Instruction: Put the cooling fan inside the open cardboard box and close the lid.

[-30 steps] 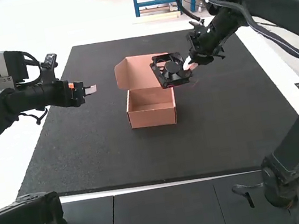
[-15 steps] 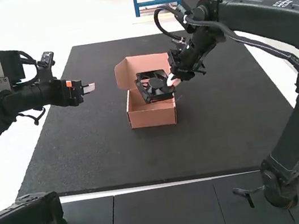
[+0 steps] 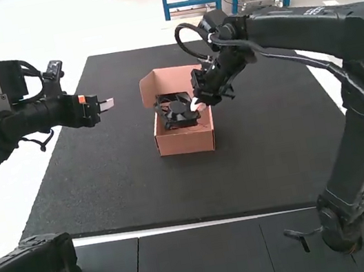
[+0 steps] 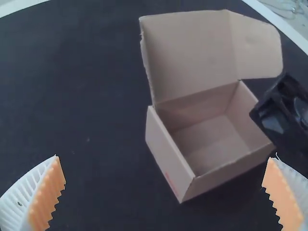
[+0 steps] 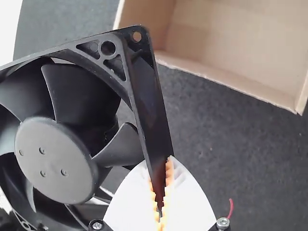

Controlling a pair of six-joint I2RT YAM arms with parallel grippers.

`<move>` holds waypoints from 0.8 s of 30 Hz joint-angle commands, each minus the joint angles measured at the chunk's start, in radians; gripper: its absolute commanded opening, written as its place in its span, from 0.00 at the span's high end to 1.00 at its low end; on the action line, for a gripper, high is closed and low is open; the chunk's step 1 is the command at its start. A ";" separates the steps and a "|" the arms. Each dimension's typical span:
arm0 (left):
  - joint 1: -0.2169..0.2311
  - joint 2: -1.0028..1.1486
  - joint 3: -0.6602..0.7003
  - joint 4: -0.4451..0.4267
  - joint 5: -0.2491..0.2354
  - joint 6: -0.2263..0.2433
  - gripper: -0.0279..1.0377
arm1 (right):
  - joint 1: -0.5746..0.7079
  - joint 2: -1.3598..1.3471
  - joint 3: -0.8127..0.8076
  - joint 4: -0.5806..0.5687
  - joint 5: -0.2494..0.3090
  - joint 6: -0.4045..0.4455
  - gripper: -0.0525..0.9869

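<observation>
Pinching cooling fan (image 3: 175,110) edge at box (image 3: 185,140) mouth, right tool (image 3: 195,104), left tool (image 3: 108,105) spread aside.

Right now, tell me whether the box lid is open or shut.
Open: the lid stands upright behind the cardboard box, leaving its top uncovered.

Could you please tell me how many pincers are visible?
2. The left pincer is open above the mat, left of the cardboard box; the right pincer holds the cooling fan at its rim.
</observation>
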 commanded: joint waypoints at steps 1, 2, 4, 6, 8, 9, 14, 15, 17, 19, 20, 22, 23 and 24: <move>-0.004 -0.025 -0.006 0.008 -0.003 -0.017 0.06 | 0.010 0.021 0.021 0.019 -0.022 0.013 0.97; -0.004 -0.028 -0.006 0.008 -0.003 -0.022 0.06 | 0.010 0.033 0.024 0.025 -0.020 0.013 0.97; -0.004 -0.036 -0.006 0.007 -0.003 -0.029 0.07 | 0.010 0.052 0.033 0.033 -0.019 0.013 0.97; -0.006 -0.041 -0.006 0.008 -0.003 -0.037 0.06 | 0.009 0.073 0.043 0.042 -0.016 0.014 0.97; -0.006 -0.044 -0.006 0.007 -0.003 -0.038 0.06 | 0.007 0.096 0.053 0.045 -0.011 0.014 0.97; -0.004 -0.045 -0.006 0.007 -0.005 -0.040 0.07 | 0.005 0.107 0.061 0.047 -0.003 0.016 0.97; -0.004 -0.047 -0.004 0.008 -0.003 -0.046 0.06 | 0.001 0.157 0.095 0.051 0.013 0.014 0.97; -0.006 -0.047 -0.006 0.008 -0.003 -0.048 0.06 | 0.001 0.165 0.102 0.051 0.012 0.014 0.97; -0.006 -0.047 -0.004 0.008 -0.005 -0.048 0.07 | -0.002 0.179 0.118 0.053 0.021 0.016 0.97; -0.006 -0.047 -0.003 0.010 -0.003 -0.048 0.07 | -0.005 0.191 0.125 0.053 0.023 0.017 0.97; -0.006 -0.047 -0.003 0.010 -0.003 -0.048 0.06 | -0.008 0.196 0.127 0.053 0.027 0.017 0.97; -0.006 -0.047 0.000 0.010 -0.003 -0.048 0.06 | -0.014 0.205 0.133 0.053 0.033 0.016 0.97; -0.006 -0.047 0.002 0.010 -0.003 -0.048 0.06 | -0.016 0.208 0.135 0.053 0.036 0.017 0.97; -0.006 -0.047 0.002 0.010 -0.005 -0.048 0.07 | -0.019 0.211 0.136 0.053 0.041 0.016 0.97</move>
